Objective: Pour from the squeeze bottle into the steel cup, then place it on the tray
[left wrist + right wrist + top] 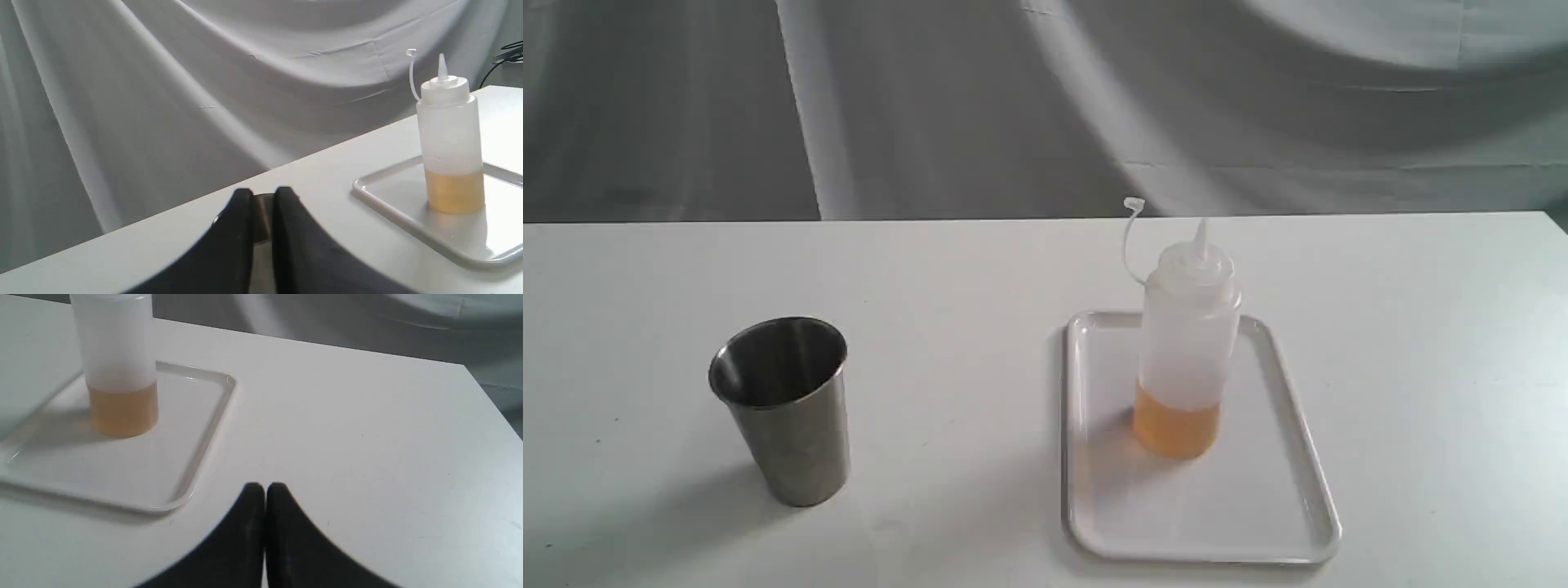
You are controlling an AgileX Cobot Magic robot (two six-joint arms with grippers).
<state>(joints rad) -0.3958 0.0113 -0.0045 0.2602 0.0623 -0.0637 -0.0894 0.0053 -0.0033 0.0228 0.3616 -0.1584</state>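
The bottle (1188,343) stands upright on the tray (1307,457), amber liquid filling its bottom third, cap off. The cup (784,408) stands well apart on the desk (980,269). Left hand (261,196) nearly closed; right hand (264,489) pressed together.

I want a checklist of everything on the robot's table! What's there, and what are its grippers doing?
Surface: white table, a few faint specks.
Job's things: squeeze bottle upright on the tray, cap off, amber liquid low; steel cup upright, apart, left of the tray.
Clutter: nothing seen.
Grippers: left gripper nearly closed, holding nothing; right gripper shut, empty; neither in the exterior view.
Cables: dark cable beyond the table's edge.
Surroundings: grey cloth backdrop.
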